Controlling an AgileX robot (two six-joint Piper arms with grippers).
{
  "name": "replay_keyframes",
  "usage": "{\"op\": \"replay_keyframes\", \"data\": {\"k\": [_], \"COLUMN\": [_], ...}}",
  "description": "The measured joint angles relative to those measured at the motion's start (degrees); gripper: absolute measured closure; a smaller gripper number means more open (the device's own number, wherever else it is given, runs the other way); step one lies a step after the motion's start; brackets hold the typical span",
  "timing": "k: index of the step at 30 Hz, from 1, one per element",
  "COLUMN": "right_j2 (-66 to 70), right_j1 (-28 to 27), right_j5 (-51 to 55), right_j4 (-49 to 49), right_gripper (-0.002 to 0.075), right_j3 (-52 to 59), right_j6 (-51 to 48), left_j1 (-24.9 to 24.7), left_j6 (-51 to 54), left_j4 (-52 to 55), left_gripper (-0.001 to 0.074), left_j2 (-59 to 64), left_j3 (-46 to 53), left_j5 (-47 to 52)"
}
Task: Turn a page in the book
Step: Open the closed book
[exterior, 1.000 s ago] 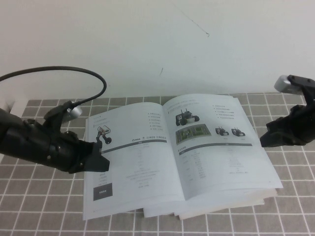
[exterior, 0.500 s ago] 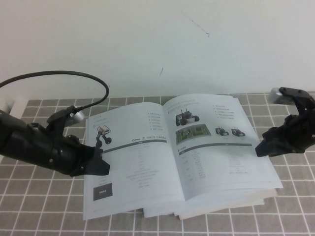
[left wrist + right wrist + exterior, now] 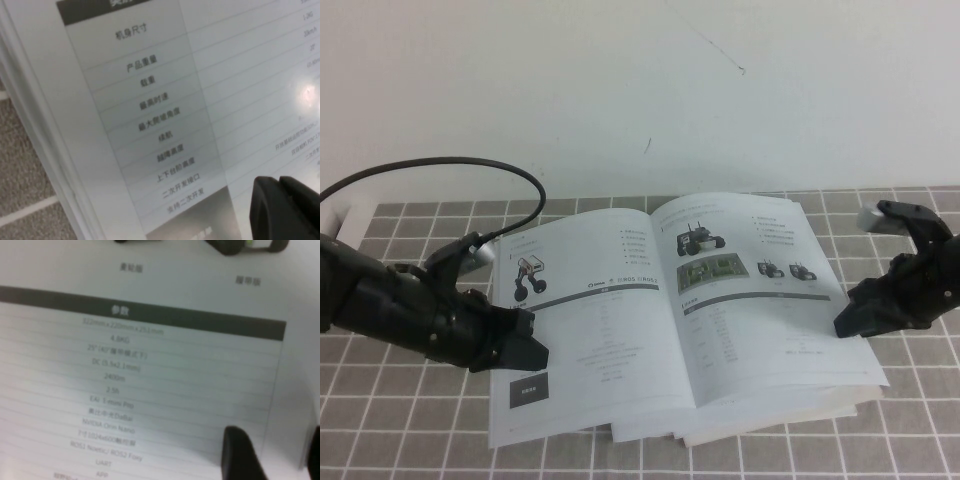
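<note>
Lying open on the grey checked cloth point(image 3: 400, 400), the book point(image 3: 610, 340) sits mid-table, spine running roughly 12 to 6 o'clock. The page point(image 3: 770, 300) to turn is the 3 o'clock leaf, flat, with the black wheeled robot, green picture and table.

Right gripper point(image 3: 842, 327) is at the page's outer edge, about 3 o'clock of the book, low over the paper. Its wrist view shows two dark fingers point(image 3: 240, 452) with a gap between them, nothing held, edge of the page in the gap region.

Left gripper point(image 3: 532, 352) rests on or just above the 9 o'clock leaf, the one with the white-and-black robot and dark box. Its fingertips point(image 3: 285, 210) look pressed together, nothing between them; contact with the paper can't be confirmed.

Step in hand, by my read: approach to the page edge, no pinch yet. Next move needs the right gripper to catch one sheet only, lift, then sweep it toward 9 o'clock. Left gripper sits in the landing zone, so it likely has to clear.
</note>
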Motion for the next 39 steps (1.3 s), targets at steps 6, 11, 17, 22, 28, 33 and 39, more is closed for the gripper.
{"op": "replay_keyframes", "data": {"k": [6,11,17,22,28,33,39], "right_j2": [0.8,0.9,1.0,1.0,0.7,-0.8,-2.5], "right_j1": [-0.1,-0.1,-0.1,-0.1,-0.1,0.1,1.4], "right_j5": [1.0,2.8,6.2,13.9,23.1,26.5,26.8], "right_j4": [6.6,15.6,24.7,34.6,46.3,52.0,52.9], "right_gripper": [0.0421,0.0421,0.0421,0.0421,0.0421,0.0421,0.0421], "right_j3": [0.0,0.0,0.0,0.0,0.0,0.0,0.0], "right_j6": [-7.7,-13.5,-19.7,-27.9,-35.9,-40.0,-40.4], "left_j1": [0.0,0.0,0.0,0.0,0.0,0.0,0.0], "left_j6": [0.8,0.8,0.9,0.9,0.9,0.9,1.2], "left_j4": [-0.9,-1.0,-1.0,-1.0,-1.0,-1.0,-1.0], "left_gripper": [0.0739,0.0739,0.0739,0.0739,0.0739,0.0739,0.0739], "left_j2": [0.7,1.1,1.1,1.1,1.1,1.1,1.1], "left_j3": [0.0,0.0,0.0,0.0,0.0,0.0,0.0], "left_j5": [0.0,0.0,-0.1,-0.2,-0.2,-0.2,-0.2]}}
